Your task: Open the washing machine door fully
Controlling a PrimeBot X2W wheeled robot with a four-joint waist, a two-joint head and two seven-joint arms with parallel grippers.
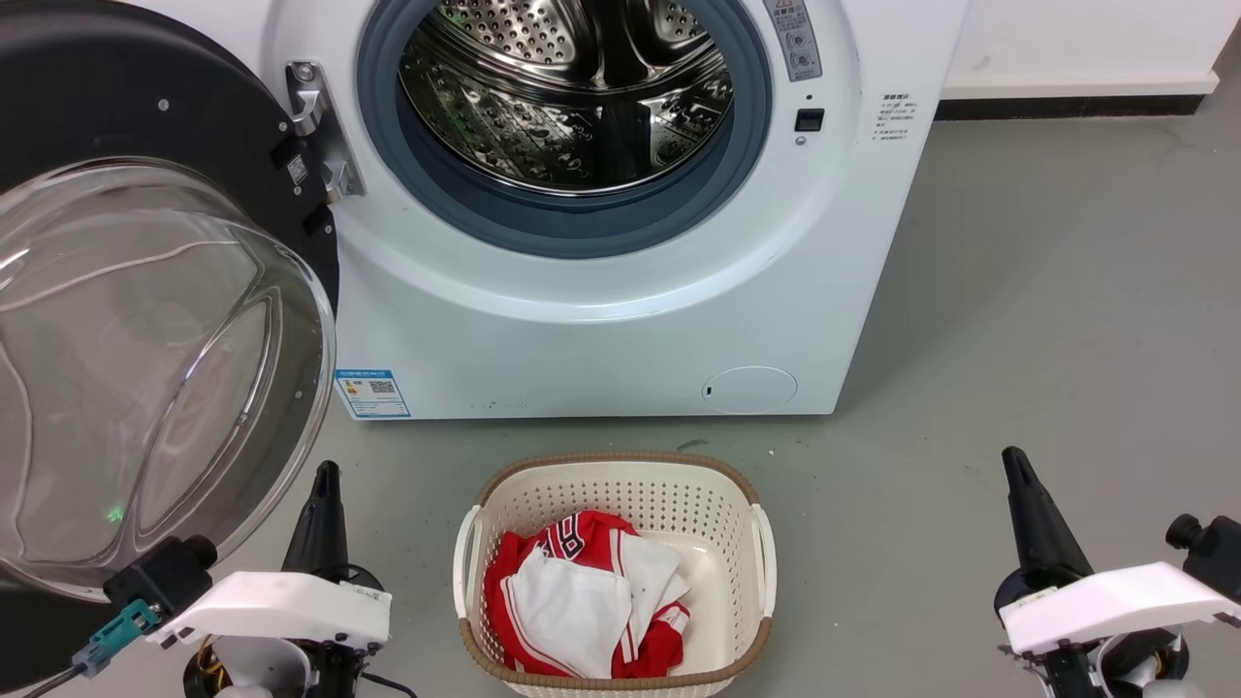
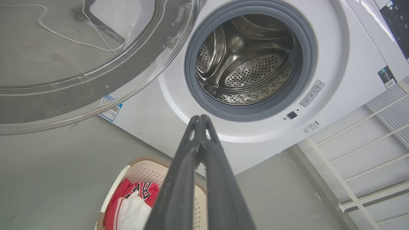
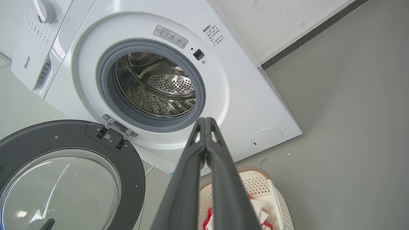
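Note:
The white washing machine (image 1: 601,320) stands ahead, its steel drum (image 1: 567,92) exposed inside the grey gasket. The washing machine door (image 1: 145,339), black-rimmed with a bulging clear glass bowl, is swung wide to the left on its metal hinge (image 1: 315,126). It also appears in the left wrist view (image 2: 80,64) and the right wrist view (image 3: 64,175). My left gripper (image 1: 327,475) sits low beside the door's lower edge, shut and holding nothing, not touching it. My right gripper (image 1: 1013,460) rests at the lower right over bare floor, shut and holding nothing.
A cream perforated laundry basket (image 1: 747,514) with red and white clothes (image 1: 582,601) sits on the grey floor in front of the machine, between my arms. A white wall with dark skirting (image 1: 1066,102) runs behind on the right. A white rack (image 2: 361,153) stands right of the machine.

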